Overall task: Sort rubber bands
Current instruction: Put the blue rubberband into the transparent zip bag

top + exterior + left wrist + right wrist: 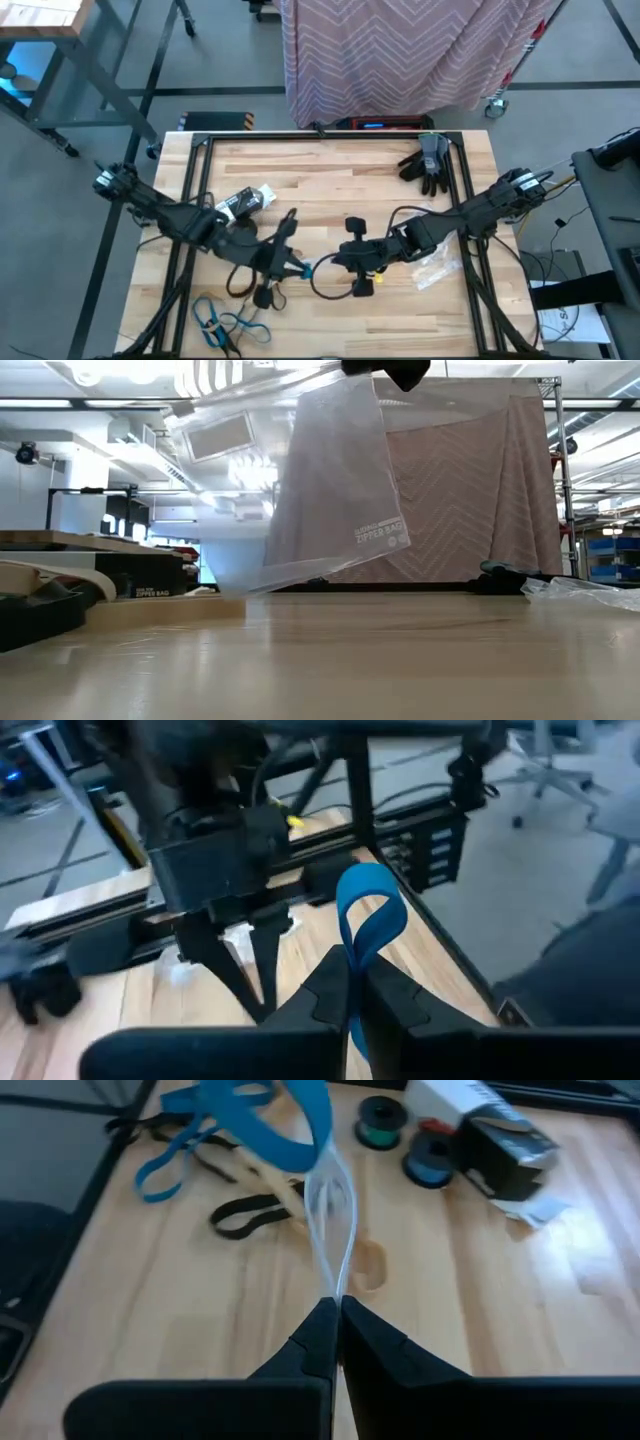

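A blue rubber band (368,915) is pinched in the shut left gripper (352,995) over the middle of the table (340,180). The shut right gripper (335,1320) holds up a clear zipper bag (335,480) beside it. I can't see any bands in the bag, and more rubber bands (232,322) lie at the table's near edge, so most sorting seems left.

Even overhead light fell on the surface (330,190), casting only soft shadows. In the low view, ceiling lights (200,380) glared behind a clear bag (335,480), and the near surface lay out of focus. Both wrist views were soft with blur.
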`<action>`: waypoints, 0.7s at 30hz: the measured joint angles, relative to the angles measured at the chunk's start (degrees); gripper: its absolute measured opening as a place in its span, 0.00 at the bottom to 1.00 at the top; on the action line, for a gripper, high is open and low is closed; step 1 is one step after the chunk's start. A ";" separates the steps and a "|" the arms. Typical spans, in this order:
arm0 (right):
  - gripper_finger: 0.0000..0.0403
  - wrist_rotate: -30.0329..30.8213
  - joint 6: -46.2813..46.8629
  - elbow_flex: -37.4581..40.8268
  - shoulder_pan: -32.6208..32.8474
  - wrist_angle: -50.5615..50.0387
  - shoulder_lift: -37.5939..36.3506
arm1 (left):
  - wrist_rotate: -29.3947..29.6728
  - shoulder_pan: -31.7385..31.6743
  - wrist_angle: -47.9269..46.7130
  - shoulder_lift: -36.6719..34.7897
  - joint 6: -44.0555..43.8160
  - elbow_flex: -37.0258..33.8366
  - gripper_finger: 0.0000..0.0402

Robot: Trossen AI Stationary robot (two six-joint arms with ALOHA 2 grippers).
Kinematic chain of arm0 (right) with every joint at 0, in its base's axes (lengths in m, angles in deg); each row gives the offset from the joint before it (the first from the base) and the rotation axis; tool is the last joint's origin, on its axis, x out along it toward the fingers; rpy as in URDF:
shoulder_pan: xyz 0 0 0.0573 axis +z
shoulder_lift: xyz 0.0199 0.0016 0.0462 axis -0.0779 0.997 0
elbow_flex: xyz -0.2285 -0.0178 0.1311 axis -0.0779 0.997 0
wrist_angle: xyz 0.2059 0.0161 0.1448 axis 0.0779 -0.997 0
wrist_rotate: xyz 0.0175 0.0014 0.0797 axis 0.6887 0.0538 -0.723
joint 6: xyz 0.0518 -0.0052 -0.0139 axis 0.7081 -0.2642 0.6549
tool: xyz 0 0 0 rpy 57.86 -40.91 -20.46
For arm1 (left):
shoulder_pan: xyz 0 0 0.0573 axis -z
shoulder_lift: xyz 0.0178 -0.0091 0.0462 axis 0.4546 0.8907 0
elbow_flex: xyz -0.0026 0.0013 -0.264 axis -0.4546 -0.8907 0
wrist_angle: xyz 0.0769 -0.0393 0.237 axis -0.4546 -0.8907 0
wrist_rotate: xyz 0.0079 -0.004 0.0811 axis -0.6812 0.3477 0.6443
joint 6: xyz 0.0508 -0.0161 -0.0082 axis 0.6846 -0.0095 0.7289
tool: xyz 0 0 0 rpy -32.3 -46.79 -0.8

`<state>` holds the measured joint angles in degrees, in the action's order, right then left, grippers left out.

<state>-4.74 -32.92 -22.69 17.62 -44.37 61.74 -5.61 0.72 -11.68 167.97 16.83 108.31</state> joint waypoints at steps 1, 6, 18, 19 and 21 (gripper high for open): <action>0.00 -1.41 -0.69 0.00 0.00 0.00 0.00 | -1.17 -0.44 -0.06 0.00 1.07 -0.37 0.00; 0.00 -5.50 -3.04 0.04 0.02 0.85 0.00 | -13.50 -2.33 0.08 -0.02 6.26 -1.14 0.00; 0.00 -10.90 -10.69 0.04 -0.13 4.98 0.00 | -28.91 -6.00 4.63 0.09 19.97 -1.48 0.00; 0.00 -12.26 -11.19 0.04 -0.13 5.30 0.00 | -29.44 -6.40 4.45 0.09 20.57 -1.55 0.00; 0.00 -14.06 -11.92 0.04 -0.13 6.13 0.00 | -31.53 -7.34 4.79 0.09 21.32 -1.89 0.00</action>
<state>-18.80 -44.84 -22.65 17.49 -38.24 61.74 -37.15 -6.61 -6.89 168.06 38.15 106.42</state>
